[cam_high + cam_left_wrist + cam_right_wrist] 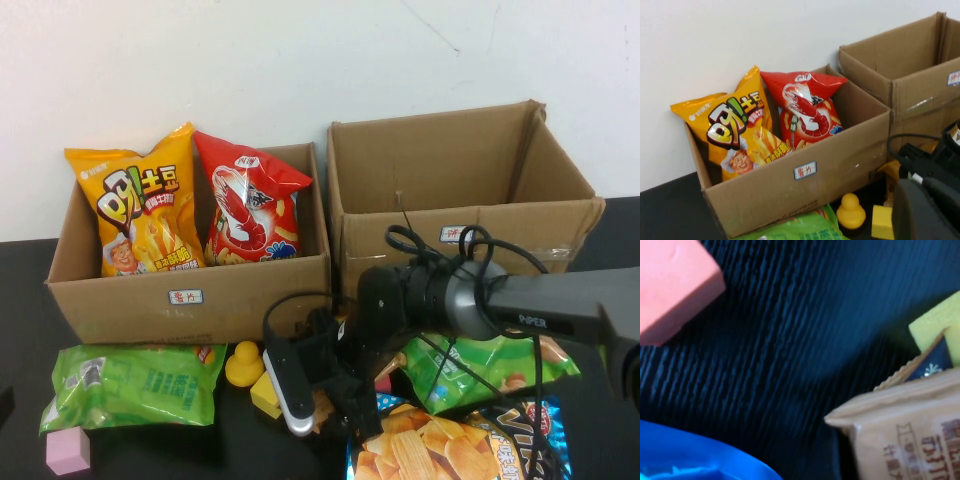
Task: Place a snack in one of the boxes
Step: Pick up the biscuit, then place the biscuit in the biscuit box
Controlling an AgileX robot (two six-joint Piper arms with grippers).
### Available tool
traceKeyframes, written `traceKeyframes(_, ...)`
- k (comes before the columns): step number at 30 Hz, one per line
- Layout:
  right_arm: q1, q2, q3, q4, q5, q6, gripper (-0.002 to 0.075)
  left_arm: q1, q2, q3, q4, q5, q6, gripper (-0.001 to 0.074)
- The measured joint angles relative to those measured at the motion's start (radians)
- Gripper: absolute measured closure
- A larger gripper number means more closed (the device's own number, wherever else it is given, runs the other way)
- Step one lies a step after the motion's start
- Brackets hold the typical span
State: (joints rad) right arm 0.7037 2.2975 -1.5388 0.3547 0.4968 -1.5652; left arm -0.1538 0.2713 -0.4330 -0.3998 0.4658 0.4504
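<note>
I have the right gripper [318, 408] down low at the table's front, among the loose snacks, and it stands wide open, but I cannot tell from any view whether it has hold of anything. Just beside it the right wrist view shows a tan snack packet [900, 435], a yellow block [937, 327], a pink block [675, 285] and the edge of a blue chip bag [460, 440]. My worry is a grab that takes a block, or the bag's slippery corner, instead of the packet. A green bag [480, 365] lies under the arm and could be dragged. The left box [190, 295] already holds two bags; the right box [460, 170] looks empty. The left gripper's fingers show in the left wrist view.
</note>
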Motion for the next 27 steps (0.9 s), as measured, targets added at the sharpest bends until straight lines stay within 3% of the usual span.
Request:
traceKeyframes(3, 0.002, 0.006, -0.001, -0.004, -0.004, 0.0, 0.0137, 0.0, 0.0, 0.0, 0.007, 0.011, 0.0, 0.0737)
traceKeyframes(7, 0.002, 0.006, -0.007, -0.006, -0.004, 0.005, 0.0262, 0.0, 0.0, 0.0, 0.013, 0.015, 0.0, 0.0738)
traceKeyframes(27, -0.034, -0.369, -0.056, 0.062, 0.088, 0.374, 0.026, 0.0, 0.0, 0.0, -0.021, 0.015, 0.0, 0.0738)
